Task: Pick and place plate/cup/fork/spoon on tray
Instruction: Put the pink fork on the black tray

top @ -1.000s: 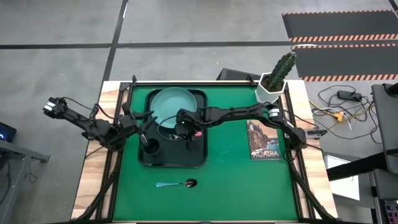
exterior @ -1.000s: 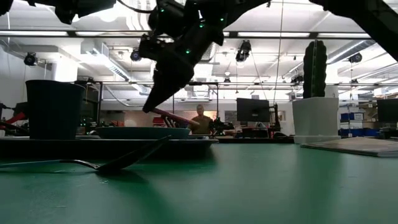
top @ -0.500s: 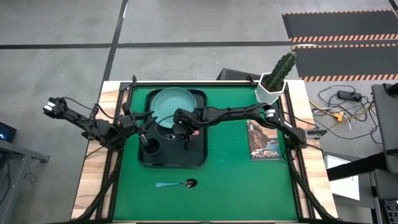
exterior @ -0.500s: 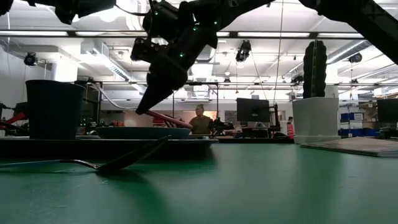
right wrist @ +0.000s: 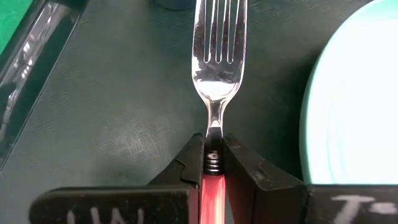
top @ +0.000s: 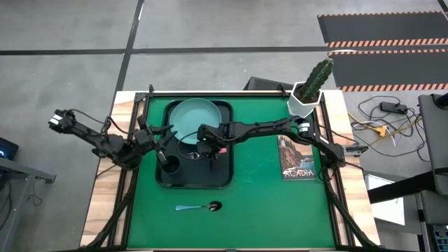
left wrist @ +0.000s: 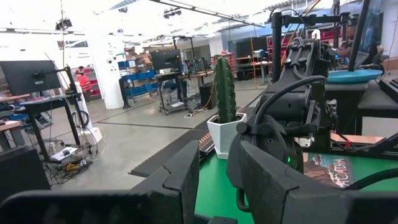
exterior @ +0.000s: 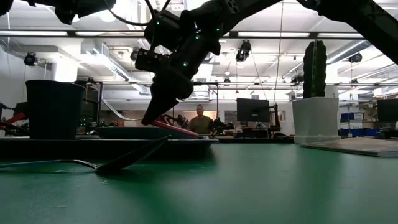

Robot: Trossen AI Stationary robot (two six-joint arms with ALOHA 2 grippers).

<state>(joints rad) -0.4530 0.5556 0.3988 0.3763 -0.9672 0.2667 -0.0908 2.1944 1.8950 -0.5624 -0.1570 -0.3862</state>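
Holding the fork (right wrist: 216, 74) by its pink handle, the right gripper (right wrist: 213, 163) hangs low over the tray (top: 220, 178). Its fingers (right wrist: 186, 167) are clenched on the spot where the handle meets the silver neck. The tines point out ahead, over the dark tray floor, just beside the plate (right wrist: 354, 106). In the low view the fork tilts down, and its pink handle (exterior: 177, 128) is close to the plate's rim. I cannot tell if it touches anything yet.

The plate (top: 190, 119) is already on the tray, at the far end. It is round and teal-green. The cup (top: 170, 165) is on the tray too, at the near left side; it is small and almost black. So two things look done, and the fork is nearly there.

The spoon (top: 198, 207) is left. It lies on the green bench (top: 266, 210), well apart from the tray, with a blue handle and a dark bowl.

The left gripper (top: 162, 142) waits by the tray's left edge, near the cup. Its fingers (left wrist: 186, 171) are parted and hold nothing.
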